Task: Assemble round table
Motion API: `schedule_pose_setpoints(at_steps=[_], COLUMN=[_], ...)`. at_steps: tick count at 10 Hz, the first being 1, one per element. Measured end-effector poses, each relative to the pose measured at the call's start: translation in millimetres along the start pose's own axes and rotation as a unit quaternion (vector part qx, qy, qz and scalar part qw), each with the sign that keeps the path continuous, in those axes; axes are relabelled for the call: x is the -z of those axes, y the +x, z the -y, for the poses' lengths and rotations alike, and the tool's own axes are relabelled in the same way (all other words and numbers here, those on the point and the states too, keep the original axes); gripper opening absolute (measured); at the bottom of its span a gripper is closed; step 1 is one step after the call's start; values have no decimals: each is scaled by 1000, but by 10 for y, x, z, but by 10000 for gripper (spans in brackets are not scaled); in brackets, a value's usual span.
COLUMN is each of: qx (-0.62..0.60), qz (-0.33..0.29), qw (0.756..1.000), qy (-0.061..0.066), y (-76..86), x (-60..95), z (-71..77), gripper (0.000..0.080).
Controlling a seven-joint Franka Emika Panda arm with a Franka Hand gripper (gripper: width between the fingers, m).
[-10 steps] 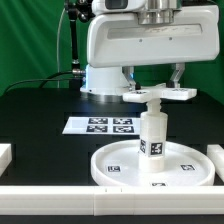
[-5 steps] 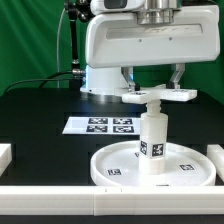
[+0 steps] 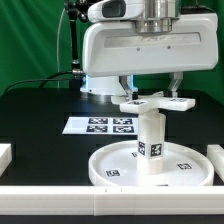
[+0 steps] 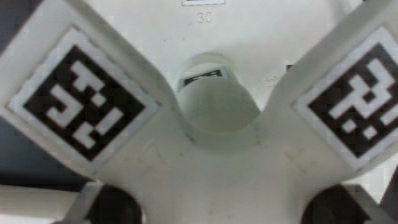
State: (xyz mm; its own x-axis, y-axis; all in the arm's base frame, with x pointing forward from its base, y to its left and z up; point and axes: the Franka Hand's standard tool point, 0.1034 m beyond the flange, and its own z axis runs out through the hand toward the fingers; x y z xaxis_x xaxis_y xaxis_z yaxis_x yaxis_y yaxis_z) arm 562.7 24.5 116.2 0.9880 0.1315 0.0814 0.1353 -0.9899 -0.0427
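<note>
The large rimmed round disc [image 3: 108, 168] lies flat on the black table. The short thick cylinder leg [image 3: 150, 136] stands upright on its middle, a tag facing the camera. My gripper [image 3: 151, 92] is shut on the four-armed cross base [image 3: 160, 103] and holds it level right over the leg's top, touching or nearly so. In the wrist view the cross base [image 4: 196, 170] fills the frame with two tagged arms spread, the leg [image 4: 217, 108] shows between them, and the disc [image 4: 249, 20] lies beyond. My gripper [image 4: 231, 208] has a dark finger at each side.
The marker board [image 3: 100, 125] lies on the table behind the disc. White border rails run along the front edge [image 3: 90, 198], at the exterior view's left [image 3: 5, 155] and right [image 3: 216, 153]. The arm's white base [image 3: 105, 60] stands behind.
My gripper has come down with the cross base, closing the gap to the leg's top. The disc and the leg have shifted slightly to the left in the exterior view.
</note>
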Motion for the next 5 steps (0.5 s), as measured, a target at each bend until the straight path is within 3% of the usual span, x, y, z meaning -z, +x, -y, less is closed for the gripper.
schedule_pose_setpoints(at_steps=[5], qx=[3], qz=[-20], qw=[1000], qy=[-6], y=[-19], x=[-1], z=[1], gripper=[442])
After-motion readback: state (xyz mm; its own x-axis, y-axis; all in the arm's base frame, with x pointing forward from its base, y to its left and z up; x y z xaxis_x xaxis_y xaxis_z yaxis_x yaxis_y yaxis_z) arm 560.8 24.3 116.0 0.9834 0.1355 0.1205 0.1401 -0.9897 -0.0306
